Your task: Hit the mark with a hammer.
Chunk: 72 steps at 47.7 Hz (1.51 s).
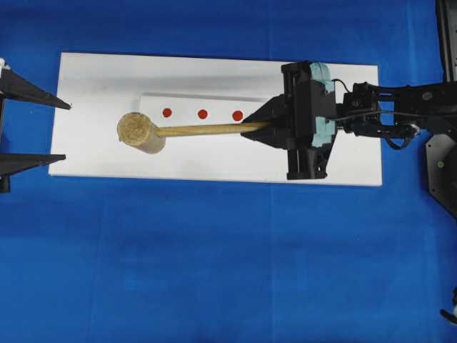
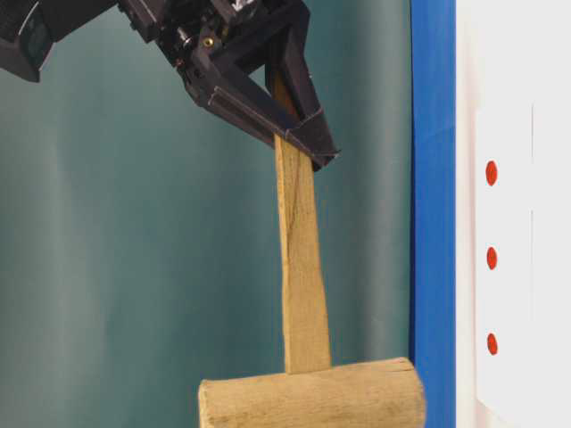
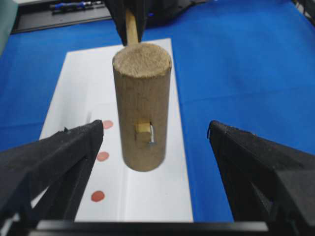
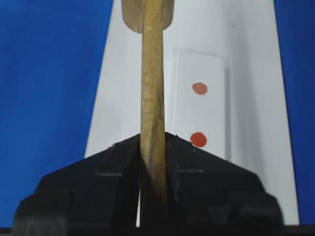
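Blue tabletop, white board, right claw clamping hammer — left claw agape

The light wooden hammer, with a thick cylindrical head and a long flat straight handle, is held up off the white rectangular block, its handle running alongside the row of three red dots. The head hangs beyond the row's left end in the overhead view. The mark, the small round red middle dot, lies uncovered on the block's top face.
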Motion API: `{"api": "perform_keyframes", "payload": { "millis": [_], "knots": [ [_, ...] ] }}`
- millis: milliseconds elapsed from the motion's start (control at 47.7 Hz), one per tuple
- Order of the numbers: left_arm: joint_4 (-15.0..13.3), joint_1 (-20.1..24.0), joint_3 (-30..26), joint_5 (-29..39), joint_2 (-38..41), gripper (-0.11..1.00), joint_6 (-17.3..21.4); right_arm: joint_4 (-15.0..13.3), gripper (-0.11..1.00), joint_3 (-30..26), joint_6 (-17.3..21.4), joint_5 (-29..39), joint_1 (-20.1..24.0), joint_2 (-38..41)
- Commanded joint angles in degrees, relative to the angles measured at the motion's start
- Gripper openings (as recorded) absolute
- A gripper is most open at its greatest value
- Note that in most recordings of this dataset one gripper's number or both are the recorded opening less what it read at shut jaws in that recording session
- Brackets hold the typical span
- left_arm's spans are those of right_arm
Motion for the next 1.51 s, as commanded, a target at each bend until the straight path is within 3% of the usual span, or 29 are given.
{"api": "perform_keyframes", "payload": {
  "millis": [0, 252, 608, 964, 1237, 1488],
  "knots": [
    [-0.1, 0.1, -0.7, -0.2, 0.7, 0.85, -0.1, 0.1, 0.02, -1.3, 0.1, -2.1, -2.1, -0.8],
    [-0.1, -0.2, -0.5, -0.2, 0.7, 0.85, -0.2, 0.0, 0.02, -1.2, 0.0, -3.9, -5.9, -0.8],
    [-0.1, -0.2, -0.4, -0.2, 0.7, 0.85, -0.2, 0.1, 0.02, -0.4, 0.2, -4.2, -6.2, 0.3],
    [-0.1, -0.2, -0.1, -0.4, 0.8, 0.85, -0.2, 2.1, 0.02, 2.2, 2.5, -5.0, -6.2, 12.8],
    [-0.1, -0.3, -0.1, -0.4, 0.7, 0.85, -0.2, 1.8, 0.02, 2.5, 2.1, -5.8, -6.2, 8.3],
    [0.0, -0.2, -0.1, -0.4, 0.6, 0.85, -0.1, 1.3, 0.02, 5.4, 1.8, -5.5, -6.1, -3.3]
  ]
}}
